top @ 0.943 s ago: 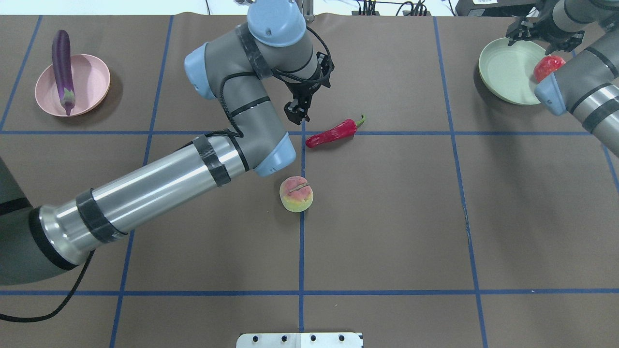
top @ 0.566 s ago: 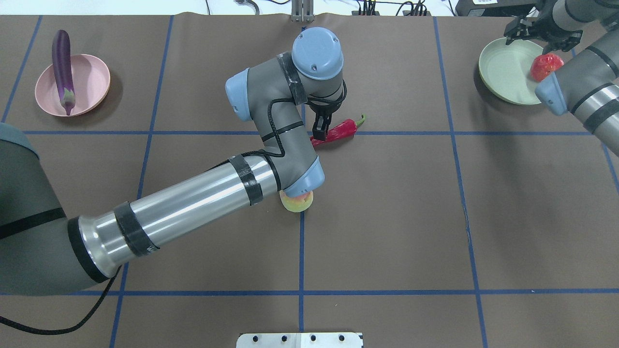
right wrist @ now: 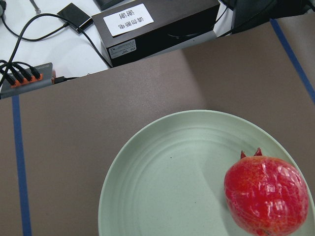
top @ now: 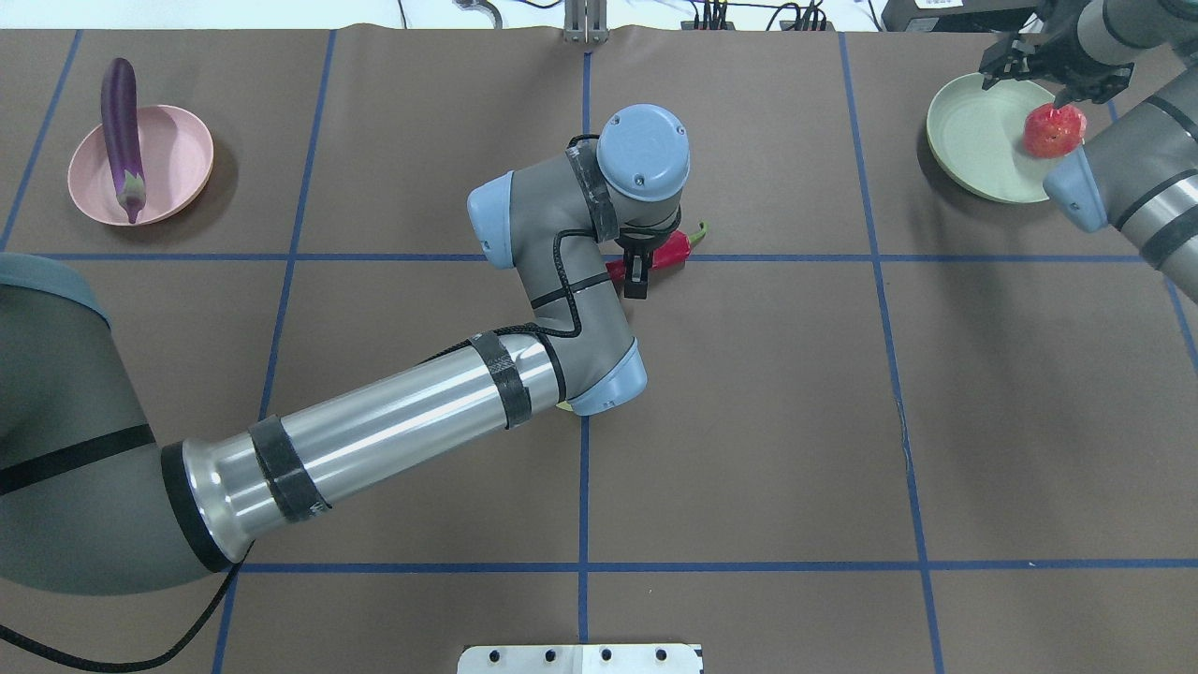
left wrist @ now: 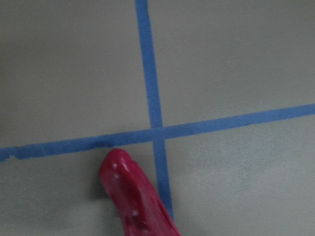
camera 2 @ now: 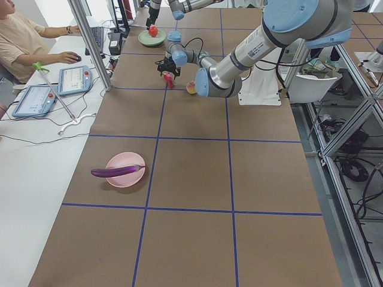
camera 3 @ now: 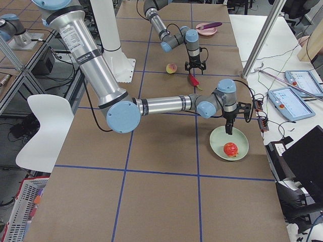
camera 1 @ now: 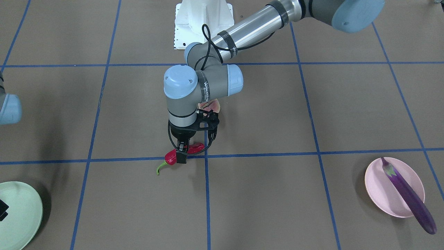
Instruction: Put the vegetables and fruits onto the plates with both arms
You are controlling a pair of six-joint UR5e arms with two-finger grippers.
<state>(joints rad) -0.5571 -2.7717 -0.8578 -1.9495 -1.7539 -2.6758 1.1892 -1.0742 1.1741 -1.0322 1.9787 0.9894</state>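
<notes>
Peach [camera 1: 212, 104] nearest the robot, half hidden under the left arm [camera 1: 249, 26]; just beyond, the left gripper [camera 1: 181, 152] stands with jaws spread either side of the chili [camera 1: 170, 157] on the table [camera 1: 312, 208]. Farthest off, the eggplant [top: 122, 136] lies across the pink plate [top: 178, 159] at left, and the pomegranate [top: 1055, 129] sits on the green plate [top: 973, 140] at right, the right gripper [top: 1044, 75] above it, jaws apart, holding nothing.

Peach [camera 1: 212, 104]: mostly behind wrist of left arm [top: 393, 421]; overhead shows bare sliver under elbow.
Chili [camera 1: 196, 148]: middle covered by left gripper [camera 1: 181, 156], grip unreadable; wrist view blurred, cut by bottom edge.
Green plate [camera 1: 20, 211]: cut off at frame corner.
Right gripper [top: 1041, 73]: finger gap unclear.
</notes>
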